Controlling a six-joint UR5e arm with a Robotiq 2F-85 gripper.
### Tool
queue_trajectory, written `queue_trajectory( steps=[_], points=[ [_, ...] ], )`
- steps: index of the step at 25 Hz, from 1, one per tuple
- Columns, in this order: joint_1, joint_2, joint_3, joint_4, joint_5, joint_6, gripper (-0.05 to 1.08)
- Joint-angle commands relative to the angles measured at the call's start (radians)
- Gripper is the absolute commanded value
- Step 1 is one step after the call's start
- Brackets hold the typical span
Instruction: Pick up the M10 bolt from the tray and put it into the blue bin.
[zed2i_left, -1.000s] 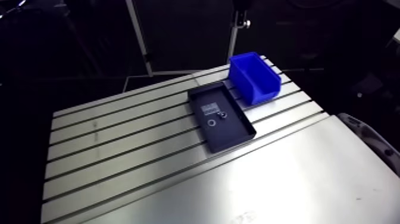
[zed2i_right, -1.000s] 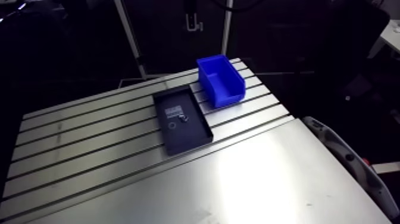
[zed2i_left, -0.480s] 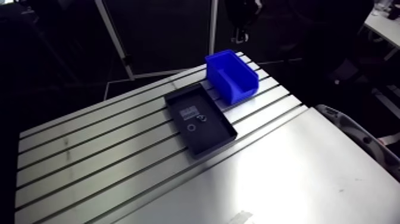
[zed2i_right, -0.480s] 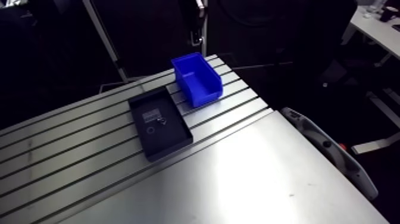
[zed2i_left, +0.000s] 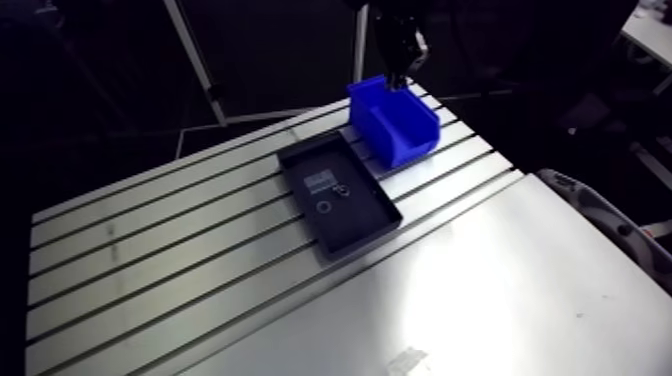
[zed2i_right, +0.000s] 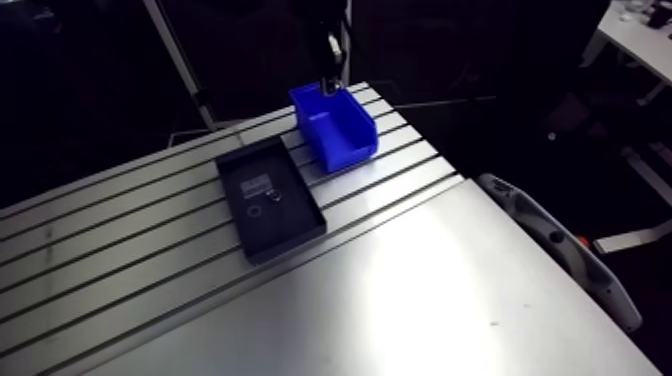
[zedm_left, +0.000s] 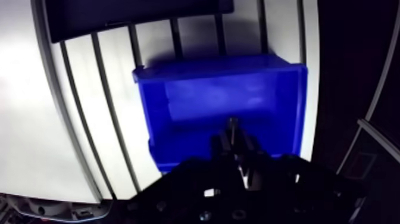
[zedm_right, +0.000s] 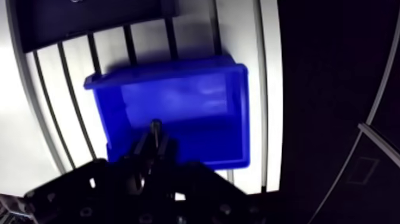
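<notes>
Jaws grip the bolt (zedm_left: 233, 123) above the blue bin (zedm_left: 178, 98), tray (zed2i_left: 362, 226) alongside.

Gripper (zed2i_left: 399, 78) above blue bin (zed2i_left: 396, 135), black tray (zed2i_left: 356, 220) just beside

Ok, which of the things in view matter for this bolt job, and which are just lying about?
In the job:
- gripper, shut on the M10 bolt
- blue bin, directly under the gripper
- black tray, the pick-up spot

Just lying about, all inside the tray:
- ring-shaped part
- small dark part beside the ring
- pale label
</notes>
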Motion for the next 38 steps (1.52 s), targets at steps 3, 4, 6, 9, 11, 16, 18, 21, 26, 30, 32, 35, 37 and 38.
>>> queue_trajectory(
  steps=[3,4,6,9,11,16,18,21,26,30,32,35,37,38],
  points=[
    [0.008,0.077,0.002,-0.056,-0.003,0.028,1.03],
    [0.009,0.080,0.002,-0.056,-0.003,0.033,1.03],
    [0.015,0.095,0.002,-0.056,-0.006,0.034,1.03],
    [0.017,0.112,0.002,-0.063,-0.023,0.036,1.03],
    [0.017,0.120,0.003,-0.072,-0.025,0.036,1.03],
    [0.014,0.123,0.008,-0.076,-0.026,0.036,1.03],
    [0.012,0.123,0.009,-0.076,-0.026,0.036,1.02],
    [0.012,0.123,0.009,-0.076,-0.039,0.036,1.02],
    [0.012,0.139,0.009,-0.076,-0.042,0.039,1.01],
    [0.014,0.139,0.008,-0.076,-0.045,0.045,0.98],
    [0.014,0.139,0.006,-0.076,-0.046,0.045,0.79],
    [0.011,0.139,0.008,-0.109,-0.057,0.063,0.01],
    [0.012,0.138,0.008,-0.133,-0.078,0.057,0.01],
    [0.015,0.129,0.008,-0.130,-0.085,0.060,0.01]
  ],
)
